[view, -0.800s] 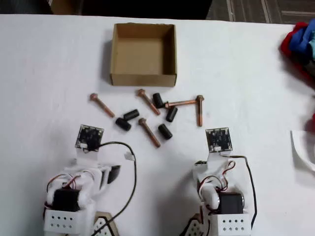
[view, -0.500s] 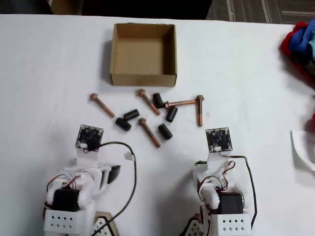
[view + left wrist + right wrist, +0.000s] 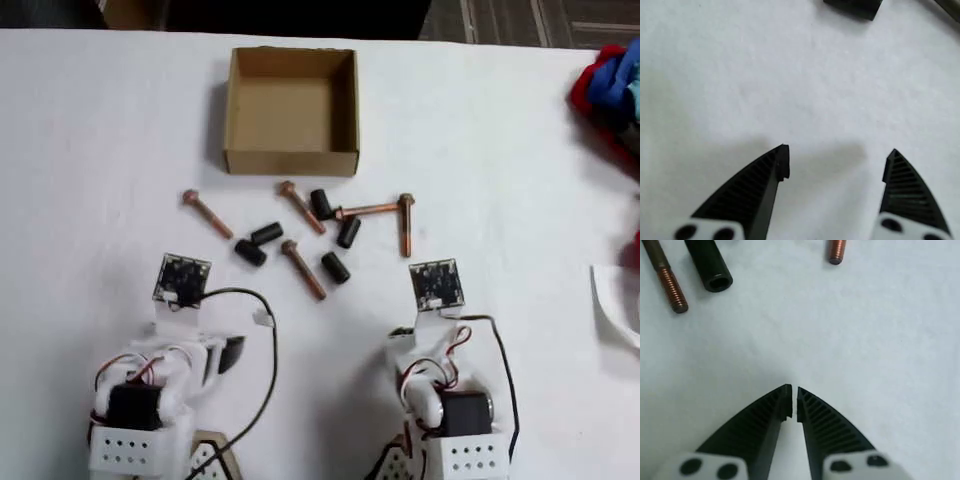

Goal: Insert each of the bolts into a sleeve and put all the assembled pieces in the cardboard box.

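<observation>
So, left gripper (image 3: 835, 165) hangs spread wide, right gripper (image 3: 794, 402) pinched closed, empty; bolts (image 3: 302, 269) and sleeves (image 3: 335, 267) lie scattered mid-frame just below the cardboard box (image 3: 290, 160).

White table (image 3: 520, 150); red and blue cloth (image 3: 608, 85) at its right edge

Bare counter (image 3: 100, 130) lies open to either side of the cardboard box (image 3: 291, 160), but the strip just in front of its near wall is crowded with scattered bolts (image 3: 302, 270) and sleeves (image 3: 335, 267), several touching.
</observation>
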Robot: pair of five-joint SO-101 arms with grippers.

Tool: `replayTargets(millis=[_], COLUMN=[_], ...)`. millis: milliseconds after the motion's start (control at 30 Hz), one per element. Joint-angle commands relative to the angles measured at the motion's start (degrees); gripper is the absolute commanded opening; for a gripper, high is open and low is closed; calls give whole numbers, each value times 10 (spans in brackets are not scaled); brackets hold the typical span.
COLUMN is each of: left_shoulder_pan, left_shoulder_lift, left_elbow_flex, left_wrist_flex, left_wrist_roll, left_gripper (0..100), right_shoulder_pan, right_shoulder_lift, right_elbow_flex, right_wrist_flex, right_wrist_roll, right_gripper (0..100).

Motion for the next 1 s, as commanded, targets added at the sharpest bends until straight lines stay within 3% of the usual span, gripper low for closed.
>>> replayTargets(millis=[0,467,667,967], left_shoulder_pan=[-4,-4,-4,-4], left_shoulder_lift=[-15,-15,-15,-15], left_elbow_flex=[13,13,13,13], left_wrist_flex=[-9,-9,-9,-9], left_wrist_roll=[-2,-2,-2,-2], left_gripper=[313,313,313,313], right_shoulder_pan=[-15,-15,-22,-47], right_shoulder_lift=[-2,-3,-2,-2], right_elbow_flex=[6,6,6,4], right_wrist_flex=[-6,-11,-102,-359], right_wrist_roll=[-4,0,-4,-4], right_gripper=[22,24,24,21])
